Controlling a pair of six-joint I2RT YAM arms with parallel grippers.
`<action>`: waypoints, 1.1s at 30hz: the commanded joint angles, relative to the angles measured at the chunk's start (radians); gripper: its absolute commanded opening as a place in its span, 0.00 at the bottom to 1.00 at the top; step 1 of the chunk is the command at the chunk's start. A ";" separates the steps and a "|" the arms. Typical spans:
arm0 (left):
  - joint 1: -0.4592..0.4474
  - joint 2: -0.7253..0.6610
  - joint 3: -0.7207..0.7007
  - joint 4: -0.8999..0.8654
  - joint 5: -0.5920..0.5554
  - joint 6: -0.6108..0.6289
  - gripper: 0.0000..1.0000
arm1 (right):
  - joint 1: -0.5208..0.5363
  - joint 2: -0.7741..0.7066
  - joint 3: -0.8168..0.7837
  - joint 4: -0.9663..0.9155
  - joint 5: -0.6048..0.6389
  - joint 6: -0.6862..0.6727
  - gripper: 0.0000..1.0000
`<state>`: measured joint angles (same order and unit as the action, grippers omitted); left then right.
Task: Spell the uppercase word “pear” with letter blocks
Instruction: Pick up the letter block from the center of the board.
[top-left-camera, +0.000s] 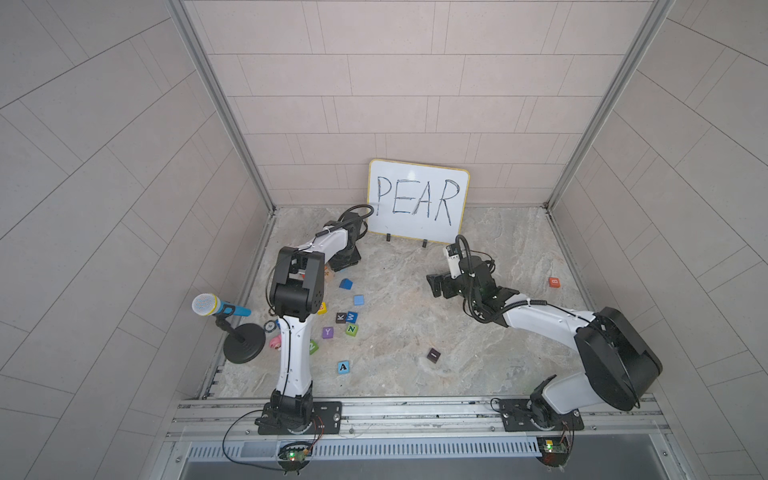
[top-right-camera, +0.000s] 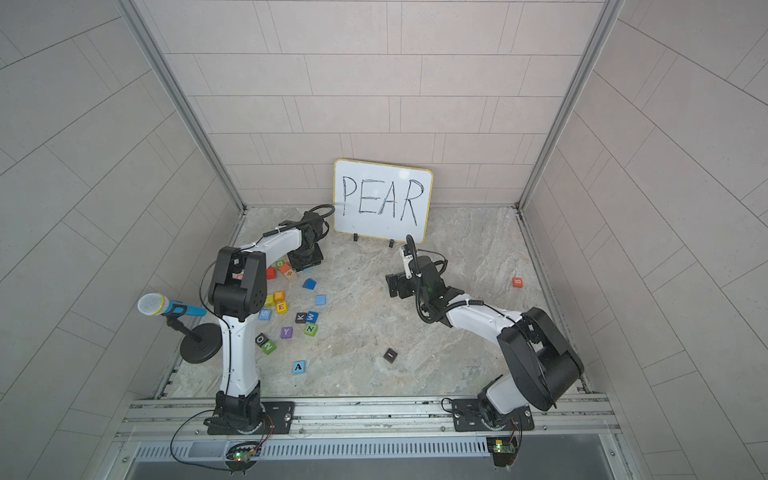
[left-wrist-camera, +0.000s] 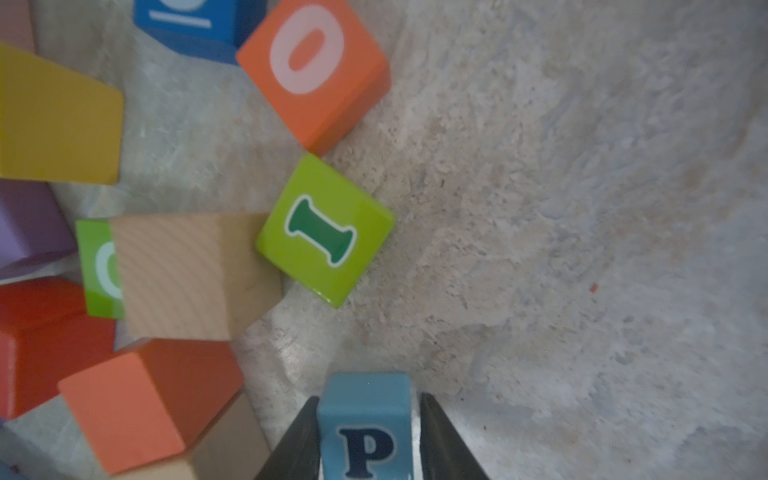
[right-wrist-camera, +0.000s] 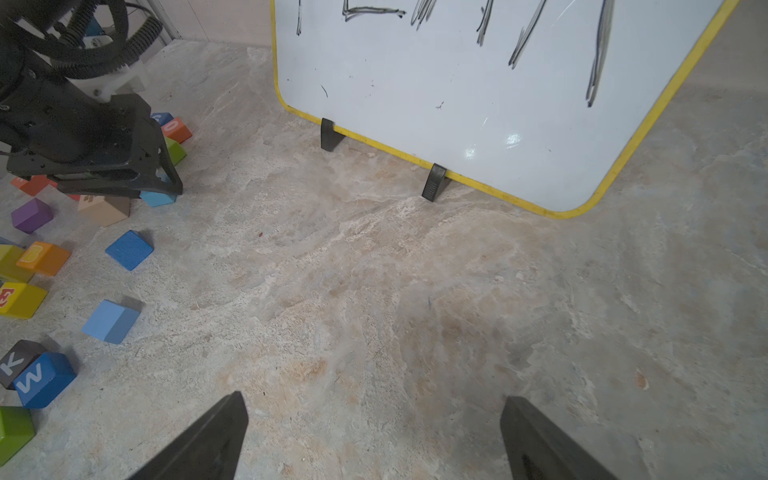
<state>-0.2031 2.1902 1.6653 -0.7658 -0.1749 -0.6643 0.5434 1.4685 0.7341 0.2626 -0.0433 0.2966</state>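
Left end effector (left-wrist-camera: 369, 400) narrow about P block (left-wrist-camera: 365, 440), which sits between its jaws; firm pinch not discernible. Seat squarely, lift straight: green I block (left-wrist-camera: 326, 230) just ahead. Right end effector (right-wrist-camera: 374, 395) spread wide, empty.

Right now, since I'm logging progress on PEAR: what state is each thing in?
left gripper, jaws flanking the P block, grip unclear
right gripper, open, empty
P block, not lifted, P up
E block, lying free, E up
A block, lying free, apart, A up
R block, not made out
whiteboard, upright, reads PEAR
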 joint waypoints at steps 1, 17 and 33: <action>0.001 -0.008 -0.001 -0.012 0.009 0.021 0.39 | 0.004 -0.036 -0.021 0.002 0.018 0.014 1.00; -0.012 -0.043 0.007 -0.025 -0.026 0.072 0.31 | 0.007 -0.017 0.004 -0.068 -0.012 0.007 1.00; -0.060 -0.068 0.017 -0.051 -0.069 0.089 0.21 | 0.007 -0.021 0.011 -0.084 0.003 0.017 1.00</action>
<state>-0.2535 2.1742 1.6653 -0.7830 -0.2142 -0.5854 0.5453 1.4590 0.7273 0.2089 -0.0586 0.3042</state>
